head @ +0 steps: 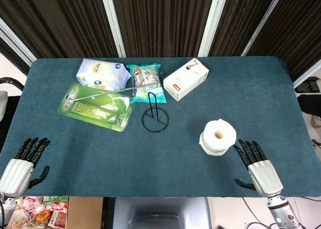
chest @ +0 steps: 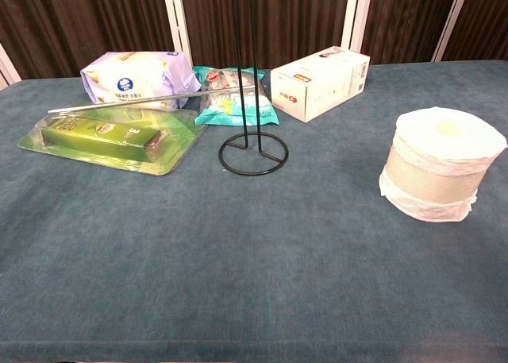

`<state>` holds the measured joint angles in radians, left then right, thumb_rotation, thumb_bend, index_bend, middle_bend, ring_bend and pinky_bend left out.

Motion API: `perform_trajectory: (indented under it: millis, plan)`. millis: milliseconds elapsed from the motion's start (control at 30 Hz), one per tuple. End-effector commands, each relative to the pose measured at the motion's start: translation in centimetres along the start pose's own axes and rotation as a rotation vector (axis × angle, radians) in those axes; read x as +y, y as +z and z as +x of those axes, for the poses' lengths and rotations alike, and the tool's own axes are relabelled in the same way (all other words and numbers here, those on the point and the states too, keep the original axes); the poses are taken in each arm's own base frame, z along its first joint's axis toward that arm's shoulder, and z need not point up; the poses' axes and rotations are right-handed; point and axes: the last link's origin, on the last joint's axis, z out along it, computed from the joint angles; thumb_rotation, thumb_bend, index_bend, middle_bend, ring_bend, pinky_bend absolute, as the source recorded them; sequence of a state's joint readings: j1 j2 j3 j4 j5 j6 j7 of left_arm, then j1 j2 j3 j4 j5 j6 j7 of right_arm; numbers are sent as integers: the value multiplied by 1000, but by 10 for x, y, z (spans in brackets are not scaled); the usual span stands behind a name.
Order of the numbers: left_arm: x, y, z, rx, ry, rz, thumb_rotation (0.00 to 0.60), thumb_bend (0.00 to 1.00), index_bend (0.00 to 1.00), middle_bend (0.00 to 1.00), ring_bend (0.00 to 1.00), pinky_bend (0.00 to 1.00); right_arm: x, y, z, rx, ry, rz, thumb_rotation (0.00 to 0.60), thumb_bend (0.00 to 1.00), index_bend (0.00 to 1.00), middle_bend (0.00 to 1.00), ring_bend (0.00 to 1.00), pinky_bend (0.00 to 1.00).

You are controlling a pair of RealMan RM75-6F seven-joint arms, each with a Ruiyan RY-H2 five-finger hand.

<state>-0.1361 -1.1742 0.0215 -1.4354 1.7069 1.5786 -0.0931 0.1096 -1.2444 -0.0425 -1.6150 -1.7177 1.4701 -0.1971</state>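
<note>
Near edge: my right hand [head: 257,170] lies open, fingers spread, holding nothing, just right of the paper roll [head: 217,136]. My left hand [head: 22,164] is likewise open and empty, far left. I would wrap the roll's sides evenly, keeping its core upright. Beyond stands the wire holder [head: 155,113].

Each hand, the left hand [head: 20,164] and the right hand [head: 259,167], is built with black fingers and a silver-grey back. A ribbed silver wrist is seen below the right hand.
</note>
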Motion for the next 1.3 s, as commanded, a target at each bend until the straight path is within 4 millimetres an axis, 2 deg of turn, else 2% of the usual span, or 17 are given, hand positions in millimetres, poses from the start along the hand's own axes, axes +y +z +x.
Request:
perform_trajectory:
  millis: [33, 133, 233, 400, 533, 767, 867, 967, 1100, 1167, 1233, 1267, 1300]
  plan:
    - [0, 0, 0, 3, 2, 5, 600, 463, 0, 61, 22, 73, 1, 2, -1, 1, 1, -3, 600, 195, 0, 0, 0, 0]
    - [1, -1, 2, 13, -4, 7, 600, 463, 0, 61, 22, 73, 2, 8, -3, -5, 2, -1, 600, 195, 0, 0, 0, 0]
    - [-1, -1, 4, 18, -9, 14, 600, 463, 0, 61, 22, 73, 3, 24, 0, -10, 28, 7, 600, 194, 0, 0, 0, 0]
    - [-1, -1, 4, 20, -8, 15, 600, 462, 0, 61, 21, 73, -1, 79, 14, -35, 27, 25, 600, 186, 0, 0, 0, 0]
    - [-2, -2, 5, 19, -1, 18, 600, 461, 0, 61, 21, 73, -5, 121, 19, -120, 51, 17, 600, 163, 0, 0, 0, 0]
    - [-3, -3, 6, 21, 1, 27, 600, 461, 0, 61, 21, 73, -6, 166, 15, -229, 49, -33, 600, 157, 0, 0, 0, 0]
    - [-3, -3, 6, 23, 2, 28, 600, 462, 0, 62, 21, 73, -5, 175, 11, -284, 46, -51, 600, 157, 0, 0, 0, 0]
    - [-3, -2, 6, 23, 3, 29, 600, 463, 0, 62, 22, 73, -5, 175, 7, -369, 43, -57, 600, 157, 0, 0, 0, 0]
    - [-3, -2, 6, 23, 4, 29, 600, 462, 0, 62, 22, 73, -5, 175, 7, -391, 37, -62, 600, 158, 14, 4, 0, 0]
    - [-3, -2, 6, 23, 4, 29, 600, 462, 0, 62, 22, 73, -5, 175, 8, -396, 32, -68, 600, 158, 175, 108, 54, 79]
    - [-3, -2, 6, 24, 6, 27, 600, 462, 0, 62, 22, 73, -3, 175, 9, -396, 37, -83, 600, 161, 469, 319, 246, 285]
    - [-2, -2, 6, 23, 8, 26, 600, 462, 0, 62, 22, 73, -2, 175, 9, -389, 36, -88, 600, 172, 612, 433, 391, 410]
    - [-2, -2, 6, 23, 7, 26, 600, 462, 0, 62, 22, 73, -2, 175, 10, -380, 29, -89, 600, 179, 660, 475, 442, 452]
